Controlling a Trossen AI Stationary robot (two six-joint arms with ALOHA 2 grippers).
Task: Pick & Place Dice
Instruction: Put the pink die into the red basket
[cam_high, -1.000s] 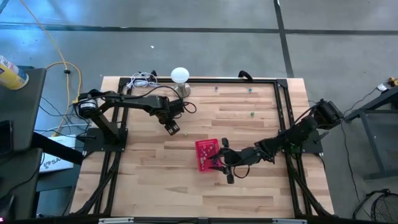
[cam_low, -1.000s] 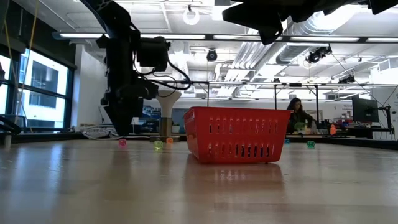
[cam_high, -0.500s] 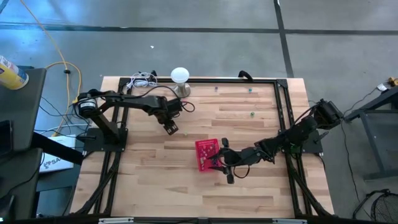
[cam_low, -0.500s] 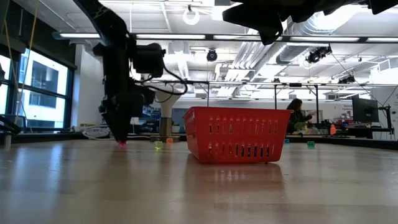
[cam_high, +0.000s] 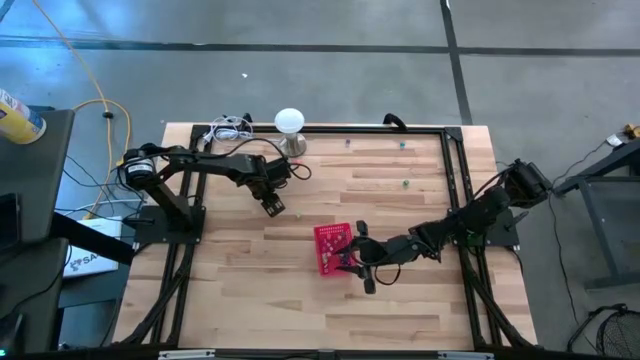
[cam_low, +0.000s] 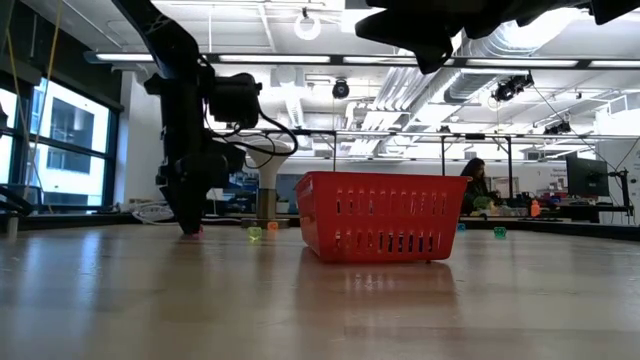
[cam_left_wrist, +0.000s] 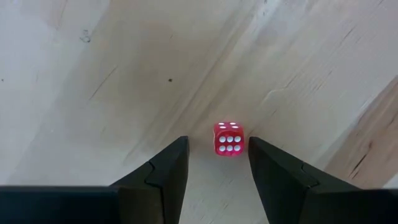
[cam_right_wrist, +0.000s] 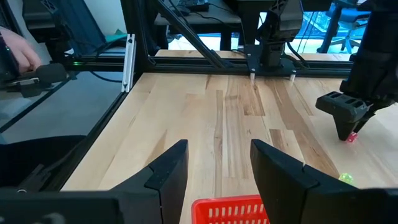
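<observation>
Since one second ago the left end effector (cam_left_wrist: 217, 163) has come lower in the low view, and now its tips are at the table (cam_high: 400, 305) around a pink die (cam_left_wrist: 229, 138). Its fingers (cam_left_wrist: 166, 168) stand apart, one on each side of the die, and do not touch it; the die lies on the wood with its six-dot face toward the wrist camera. In the high view this end effector (cam_high: 274, 206) is in the left half of the table, near the white lamp (cam_high: 290, 124) at the far edge. The right end effector (cam_high: 360, 258) hangs above the right edge of the red basket (cam_high: 333, 247), which stands near the table's middle; its fingers (cam_right_wrist: 168, 171) are also apart, with nothing between them. More dice lie loose on the table: a green one (cam_low: 254, 233) and an orange one (cam_low: 272, 226) left of the basket in the low view, and a green one (cam_low: 499, 232) to its right. A person (cam_low: 478, 184) sits in the room far behind.
</observation>
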